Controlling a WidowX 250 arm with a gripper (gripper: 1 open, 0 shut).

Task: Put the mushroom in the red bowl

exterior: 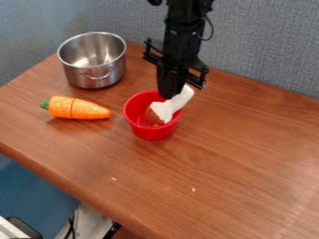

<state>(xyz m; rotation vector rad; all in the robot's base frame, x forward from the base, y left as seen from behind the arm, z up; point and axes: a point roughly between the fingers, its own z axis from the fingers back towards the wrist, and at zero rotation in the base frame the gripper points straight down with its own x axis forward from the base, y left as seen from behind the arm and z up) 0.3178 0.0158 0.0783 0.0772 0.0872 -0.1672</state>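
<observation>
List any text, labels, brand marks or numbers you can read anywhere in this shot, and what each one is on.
None: no readable text in this view.
The red bowl, mushroom, carrot and steel pot carry no visible markings.
The black gripper and the table show no label either; any marking would be too small to tell.

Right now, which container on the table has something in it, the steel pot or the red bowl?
The red bowl: the mushroom leans in it, stem over the rim. The steel pot looks empty.

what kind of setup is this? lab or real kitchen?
Likely a lab tabletop rig, not a kitchen: a bare wooden table against a grey-blue wall, with toy props, a plastic carrot, red bowl, steel pot.
</observation>
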